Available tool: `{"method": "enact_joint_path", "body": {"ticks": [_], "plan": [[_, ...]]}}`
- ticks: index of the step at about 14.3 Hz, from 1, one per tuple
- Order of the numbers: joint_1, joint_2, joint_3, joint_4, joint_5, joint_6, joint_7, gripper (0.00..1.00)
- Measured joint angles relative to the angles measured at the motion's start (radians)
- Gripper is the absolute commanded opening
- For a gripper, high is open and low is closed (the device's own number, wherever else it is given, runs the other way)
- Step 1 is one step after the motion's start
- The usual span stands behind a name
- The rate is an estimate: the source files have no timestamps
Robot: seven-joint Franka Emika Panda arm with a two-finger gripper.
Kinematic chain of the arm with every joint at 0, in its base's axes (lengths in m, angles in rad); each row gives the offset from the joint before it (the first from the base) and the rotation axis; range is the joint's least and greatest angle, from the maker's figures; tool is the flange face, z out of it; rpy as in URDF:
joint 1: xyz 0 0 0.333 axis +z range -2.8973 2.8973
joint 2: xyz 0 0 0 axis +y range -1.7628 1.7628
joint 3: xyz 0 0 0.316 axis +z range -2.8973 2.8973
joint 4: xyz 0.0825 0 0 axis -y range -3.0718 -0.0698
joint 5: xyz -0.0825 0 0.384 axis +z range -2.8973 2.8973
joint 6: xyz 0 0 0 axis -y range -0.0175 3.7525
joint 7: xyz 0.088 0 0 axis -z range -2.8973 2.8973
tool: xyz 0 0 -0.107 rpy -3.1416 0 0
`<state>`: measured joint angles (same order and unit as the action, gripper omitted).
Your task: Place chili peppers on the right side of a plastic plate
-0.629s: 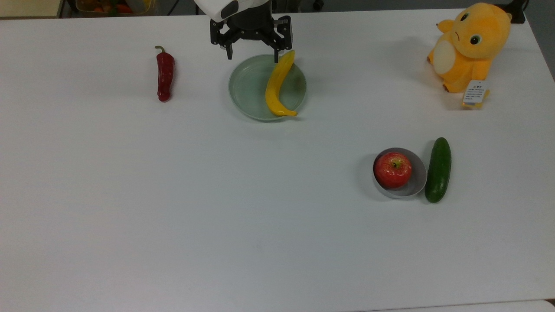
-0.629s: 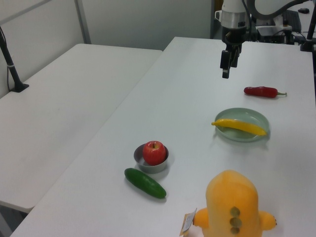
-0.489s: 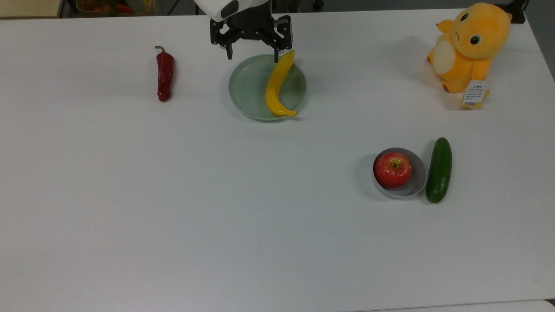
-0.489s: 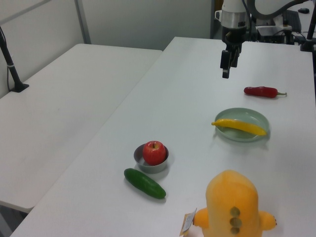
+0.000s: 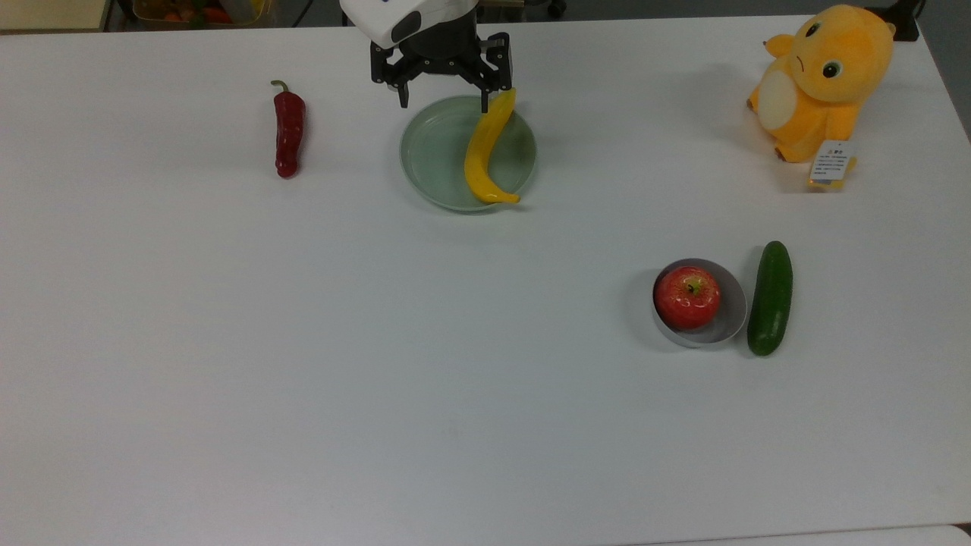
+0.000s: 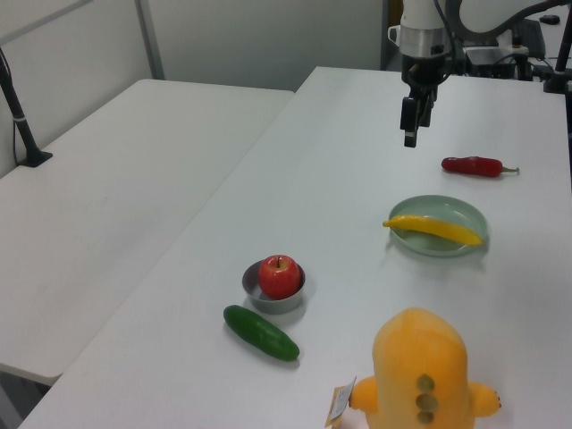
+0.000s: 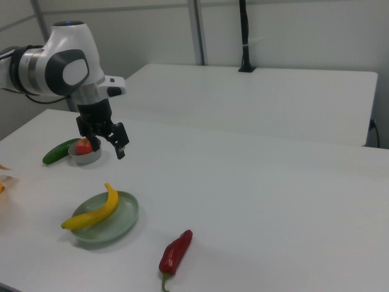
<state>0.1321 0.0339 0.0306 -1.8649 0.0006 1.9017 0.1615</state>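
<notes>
So the claw [image 5: 442, 97] is hanging above the far rim of the plate [image 5: 432, 163] in the top view, jaws spread wide with nothing between them. Over the last half second it's barely shifted, just a small nudge of the arm, while the chili [image 5: 289, 133] hasn't budged at all. It's lying flat on the desk [image 5: 303, 341], well apart from the plate, off to the top view's left, stem pointing away from the camera.

What that means for the task: nothing's really started yet. The chili is untouched, and the claw isn't over it (it's closer to the banana [image 5: 485, 152], which lies across the plate with its tip poking over the rim).

My guess is the claw needs to swing over to the chili, drop down and pinch it across the narrow body, then carry it to the other side of the plate. The apple [image 5: 686, 297] in its bowl [image 5: 732, 315], the cucumber [image 5: 769, 298] and the plush toy [image 5: 823, 83] are all well out of the way.
</notes>
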Motion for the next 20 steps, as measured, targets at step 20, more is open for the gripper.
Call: {"method": "enact_joint_path", "body": {"ticks": [20], "plan": [[-0.002, 0.000, 0.022, -0.064, -0.004, 0.000, -0.002, 1.00]]}}
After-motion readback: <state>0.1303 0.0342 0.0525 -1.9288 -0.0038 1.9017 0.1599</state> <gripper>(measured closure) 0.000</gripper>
